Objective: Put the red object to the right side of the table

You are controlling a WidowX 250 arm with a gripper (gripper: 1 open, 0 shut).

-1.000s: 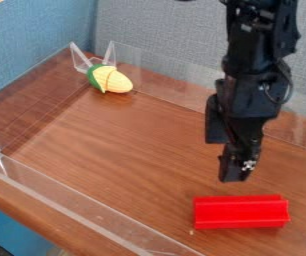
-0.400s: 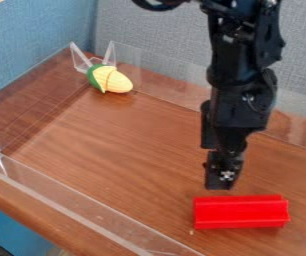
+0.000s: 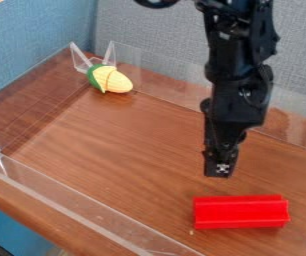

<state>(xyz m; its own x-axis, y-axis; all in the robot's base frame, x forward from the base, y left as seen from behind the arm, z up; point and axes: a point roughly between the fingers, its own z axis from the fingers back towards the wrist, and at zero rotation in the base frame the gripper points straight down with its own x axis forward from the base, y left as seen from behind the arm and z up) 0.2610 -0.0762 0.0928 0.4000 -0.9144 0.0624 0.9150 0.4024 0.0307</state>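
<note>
**A:** Where does the red object [image 3: 241,211] sit?

**B:** Flat on the table [image 3: 102,140], near the front edge on the picture's right side, its long side running roughly across the view. The gripper [image 3: 220,164] hangs above and a little to its left, pointing straight down — apart from the block, not touching it.

**A:** And the jaws?

**B:** Together, with nothing between them. The fingertips read as 1 dark stub with no gap showing, so the block is not held.

**A:** Why closed, if it means to move the block?

**B:** My guess is a push rather than a pinch: a shut tip set down beside the block could slide it along the wood. The block already lies well toward the right (judging by this view alone), so little travel may be left.

**A:** Anything else on the surface?

**B:** 1 yellow-green corn toy [image 3: 110,79] at the far left, close to the clear acrylic wall [image 3: 62,195] — well apart from the arm and out of the way.

**A:** Any labels or writing?

**B:** None I can read. There are pale specks on the gripper tip, too small to tell.
</note>
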